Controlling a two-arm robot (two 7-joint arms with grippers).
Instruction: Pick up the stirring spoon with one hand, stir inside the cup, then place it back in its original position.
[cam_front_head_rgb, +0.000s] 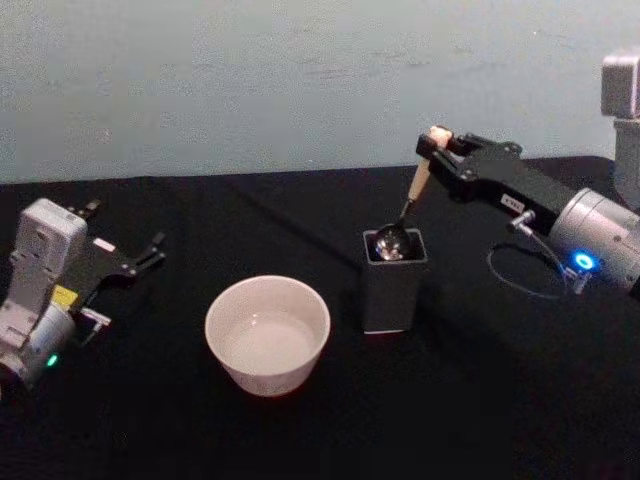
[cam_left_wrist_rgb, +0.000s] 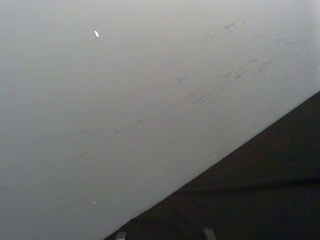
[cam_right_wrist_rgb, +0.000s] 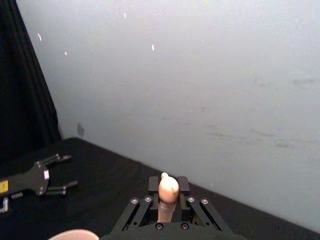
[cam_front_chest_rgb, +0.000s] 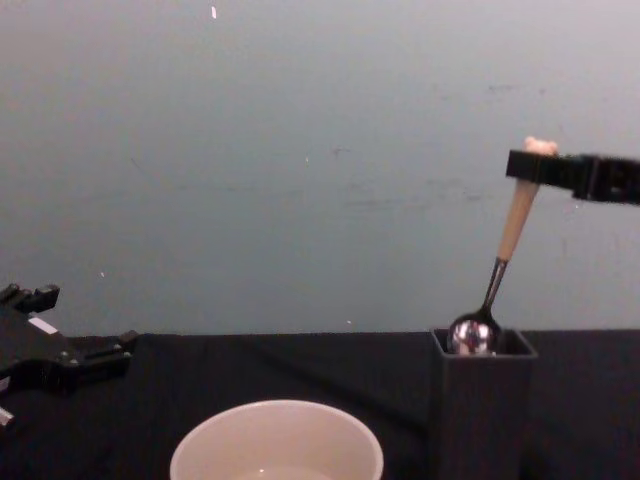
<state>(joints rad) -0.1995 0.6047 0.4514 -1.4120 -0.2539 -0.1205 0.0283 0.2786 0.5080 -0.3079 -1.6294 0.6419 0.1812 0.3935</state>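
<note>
Snagging is the main risk: the spoon (cam_front_head_rgb: 412, 197) is tilted, and its shiny bowl sits right at the mouth of the dark square holder (cam_front_head_rgb: 393, 290), toward the holder's left wall. If it is swung sideways toward the cup (cam_front_head_rgb: 267, 335) before being lifted clear, the rim could be caught and the narrow holder tipped over. Slip is the second risk: the handle is pinched only near its very top, so the spoon could be twisted in the grip by any contact. The right claw (cam_front_head_rgb: 437, 148) is clenched on the beige handle just under the bear head, above and right of the holder; the spoon hangs down and leftward from it. The cup is set left of the holder on the table (cam_front_head_rgb: 480, 400). The left claw (cam_front_head_rgb: 140, 258) is parked, released, at the table's left side.
</note>
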